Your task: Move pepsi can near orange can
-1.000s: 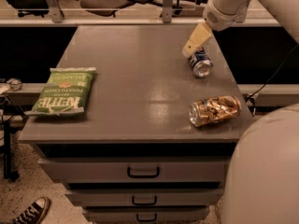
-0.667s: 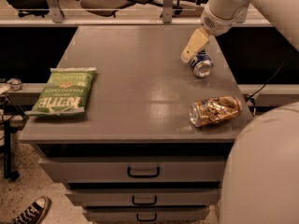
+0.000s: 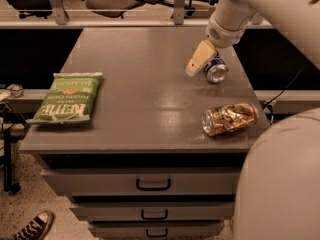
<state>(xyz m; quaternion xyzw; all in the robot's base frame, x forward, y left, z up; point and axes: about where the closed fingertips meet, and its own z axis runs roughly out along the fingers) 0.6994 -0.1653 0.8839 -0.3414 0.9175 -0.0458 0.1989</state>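
The gripper (image 3: 202,60) is at the back right of the cabinet top (image 3: 145,79), just beside the pepsi can (image 3: 216,71), which lies on its side. Whether the gripper is open or closed cannot be told. The orange can (image 3: 230,119) lies on its side near the front right edge, apart from the pepsi can.

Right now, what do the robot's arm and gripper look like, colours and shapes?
The arm is a rounded white shell with a dotted grille near the wrist. The gripper, at the pepsi can on the far right of the cabinet top, is tan and wedge-shaped. No cables or markings show on it.
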